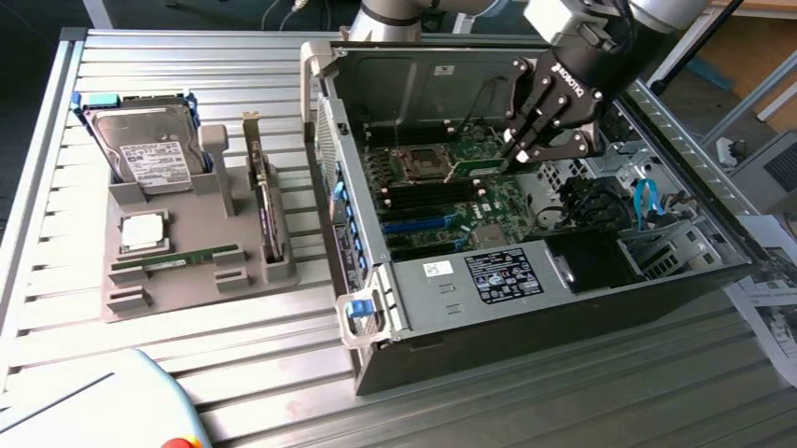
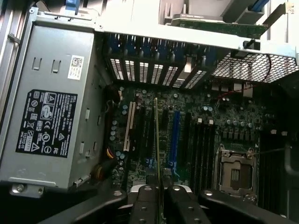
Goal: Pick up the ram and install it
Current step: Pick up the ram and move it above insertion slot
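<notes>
i have the gripper (image 1: pixel 546 154) clamped on the ram (image 2: pixel 157 140), which hangs edge-on over the motherboard (image 2: pixel 233 126) inside the open computer case (image 1: pixel 373 308), near the cpu socket (image 2: pixel 236 175). in my judgement a clean seat needs the stick parallel to the memory slots (image 2: pixel 203 149) and lowered squarely.
</notes>
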Robot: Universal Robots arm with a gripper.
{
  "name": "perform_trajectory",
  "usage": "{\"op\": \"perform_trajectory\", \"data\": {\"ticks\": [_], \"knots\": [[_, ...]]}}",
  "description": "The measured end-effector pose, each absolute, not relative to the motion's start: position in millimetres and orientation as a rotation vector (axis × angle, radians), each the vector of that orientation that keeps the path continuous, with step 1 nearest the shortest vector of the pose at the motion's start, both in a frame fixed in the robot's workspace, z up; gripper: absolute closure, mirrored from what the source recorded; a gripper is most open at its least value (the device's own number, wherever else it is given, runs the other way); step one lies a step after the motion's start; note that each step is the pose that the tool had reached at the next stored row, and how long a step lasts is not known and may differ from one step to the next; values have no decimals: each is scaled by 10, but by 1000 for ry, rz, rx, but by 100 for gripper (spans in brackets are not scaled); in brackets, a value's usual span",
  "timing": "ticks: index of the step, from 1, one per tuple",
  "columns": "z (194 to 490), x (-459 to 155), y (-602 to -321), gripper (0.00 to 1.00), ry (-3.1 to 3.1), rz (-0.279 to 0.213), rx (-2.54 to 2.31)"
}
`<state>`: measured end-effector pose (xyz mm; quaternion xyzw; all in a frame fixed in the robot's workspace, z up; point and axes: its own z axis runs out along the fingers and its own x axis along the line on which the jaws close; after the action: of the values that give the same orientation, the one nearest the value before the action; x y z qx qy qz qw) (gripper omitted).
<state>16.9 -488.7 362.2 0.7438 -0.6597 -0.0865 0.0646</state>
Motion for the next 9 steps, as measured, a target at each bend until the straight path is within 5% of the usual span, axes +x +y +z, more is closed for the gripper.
{"op": "perform_trajectory", "data": {"ticks": [9], "knots": [[3575,611,-4686,85,-1984,-268,2236]]}}
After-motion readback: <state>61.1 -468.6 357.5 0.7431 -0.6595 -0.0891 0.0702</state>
